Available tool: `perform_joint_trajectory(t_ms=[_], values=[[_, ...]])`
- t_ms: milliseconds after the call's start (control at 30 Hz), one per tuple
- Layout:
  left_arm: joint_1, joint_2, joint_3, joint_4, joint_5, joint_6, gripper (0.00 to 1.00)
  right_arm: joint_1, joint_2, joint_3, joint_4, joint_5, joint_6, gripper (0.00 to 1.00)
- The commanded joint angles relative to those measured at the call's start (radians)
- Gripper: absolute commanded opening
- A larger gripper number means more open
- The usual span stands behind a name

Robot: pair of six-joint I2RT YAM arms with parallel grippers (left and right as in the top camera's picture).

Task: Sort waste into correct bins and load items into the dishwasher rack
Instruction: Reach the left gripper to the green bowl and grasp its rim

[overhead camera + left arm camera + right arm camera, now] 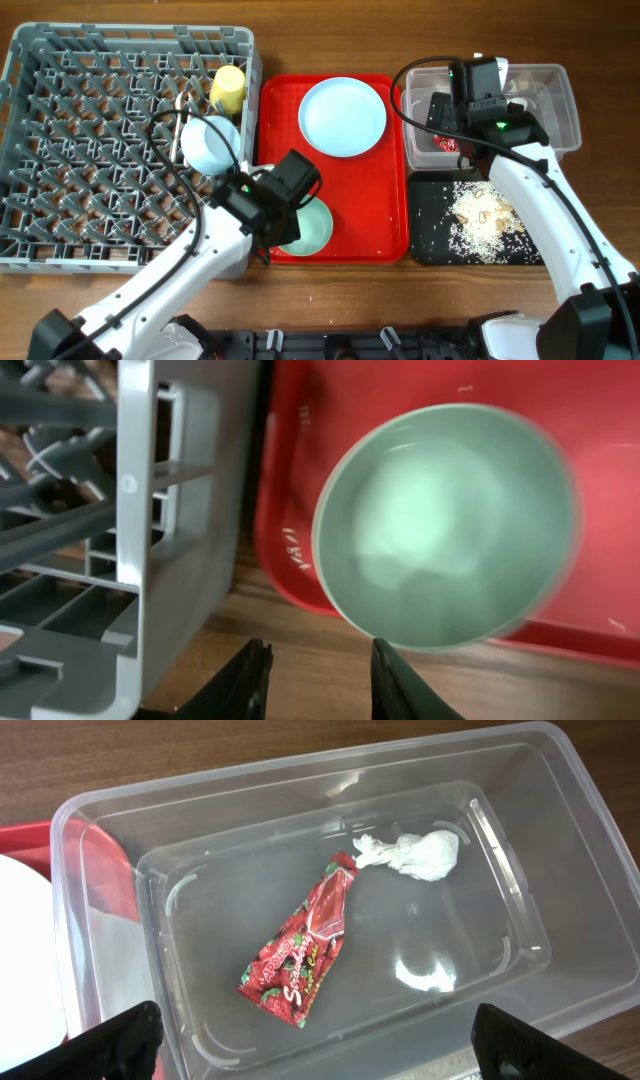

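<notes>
The pale green bowl (312,230) (445,525) sits in the near left corner of the red tray (385,235). My left gripper (272,240) (318,680) hovers at the bowl's edge, beside the dishwasher rack (60,150) (150,510); it is open and holds nothing. The light blue plate (343,116) lies at the tray's far end. A yellow cup (228,88) stands in the rack. My right gripper (470,95) (320,1055) hangs wide open over the clear tub (555,100) (560,840), which holds the red wrapper (300,955) and the white tissue (415,855). Food scraps (480,215) lie in the black tray (430,230).
A pale round dish (208,143) rests in the rack near the yellow cup. Only a narrow strip of wooden table (300,630) separates the rack wall from the red tray. The tub and black tray stand close against the red tray's right side.
</notes>
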Motion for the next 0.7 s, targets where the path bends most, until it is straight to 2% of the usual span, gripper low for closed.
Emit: perform_joint_trajectory(t_ms=[0, 200, 367, 433, 500, 533, 667], values=[[-0.004, 0.004, -0.124, 0.122, -0.058, -0.053, 0.35, -0.003, 0.010, -0.006, 0.000, 0.009, -0.009, 1.00], [-0.004, 0.004, -0.269, 0.381, -0.070, -0.053, 0.23, -0.003, 0.010, -0.006, 0.000, 0.009, -0.009, 1.00], [-0.003, 0.004, -0.329, 0.433, -0.091, -0.053, 0.18, -0.003, 0.010, -0.006, 0.001, 0.009, -0.009, 1.00], [-0.003, 0.004, -0.336, 0.447, -0.091, -0.053, 0.12, -0.003, 0.010, -0.006, 0.001, 0.009, -0.009, 1.00], [-0.003, 0.004, -0.336, 0.457, -0.091, -0.052, 0.11, -0.003, 0.010, -0.006, 0.001, 0.009, -0.009, 1.00], [-0.004, 0.004, -0.336, 0.470, -0.090, -0.052, 0.04, -0.003, 0.010, -0.006, 0.002, 0.009, -0.009, 1.00], [-0.003, 0.002, -0.328, 0.477, -0.080, -0.050, 0.04, -0.003, 0.010, -0.006, 0.002, 0.009, -0.009, 1.00]])
